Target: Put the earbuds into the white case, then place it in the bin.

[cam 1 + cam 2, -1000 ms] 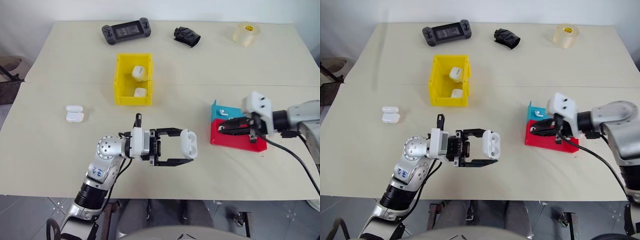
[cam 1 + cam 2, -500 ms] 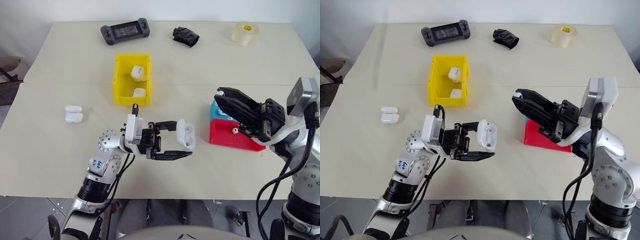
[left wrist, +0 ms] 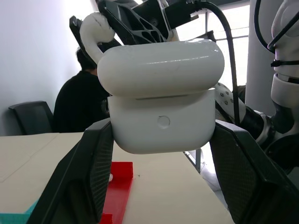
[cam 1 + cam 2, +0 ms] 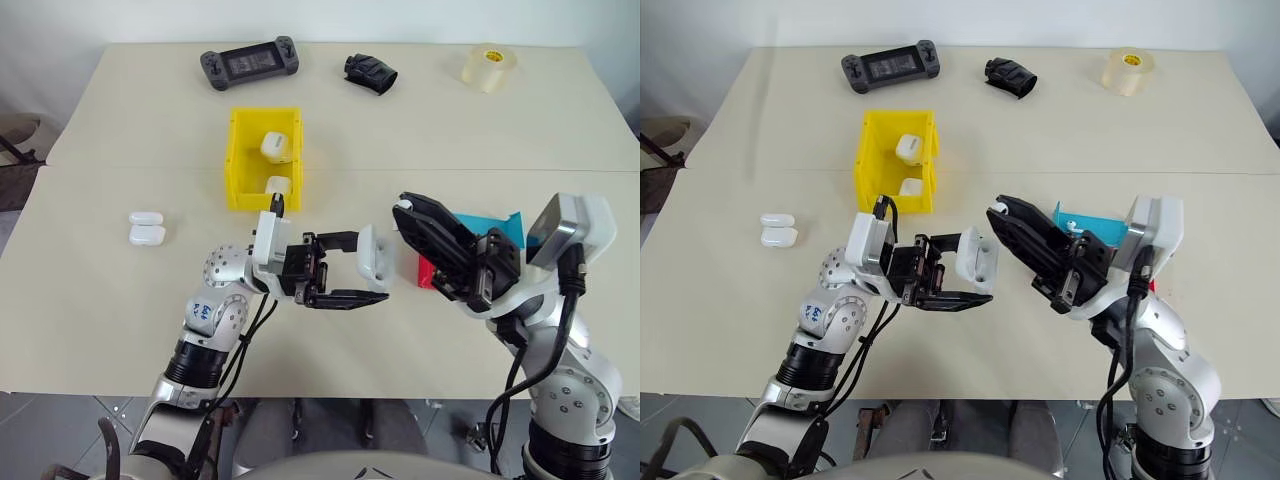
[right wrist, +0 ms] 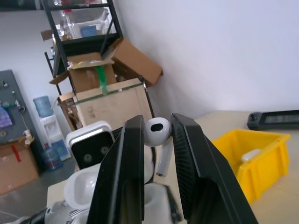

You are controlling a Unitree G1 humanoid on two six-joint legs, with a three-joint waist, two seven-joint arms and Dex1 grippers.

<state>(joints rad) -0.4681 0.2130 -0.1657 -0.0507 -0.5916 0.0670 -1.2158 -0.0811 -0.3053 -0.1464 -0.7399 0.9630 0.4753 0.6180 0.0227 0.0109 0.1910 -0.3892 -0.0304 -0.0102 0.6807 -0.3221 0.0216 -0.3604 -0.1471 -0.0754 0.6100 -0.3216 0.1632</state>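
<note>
Loading step: left gripper (image 4: 368,275) clamps the case (image 4: 375,262) in the air above the table, right gripper (image 5: 156,135) pinches an earbud (image 5: 156,132) just beside it; next, seat the bud in its socket, bin (image 4: 240,170) after.

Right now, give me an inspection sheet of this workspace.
Surface: beige table.
Job's things: white case held above the table; earbud pinched; yellow bin holds two white cases.
Clutter: game controller, tape roll, black object, one more case, red tray, teal tray.
Grippers: left gripper shut on case; right gripper shut on earbud.
Cables: black, along both arms.
Surroundings: shelving, cardboard boxes, seated person.
</note>
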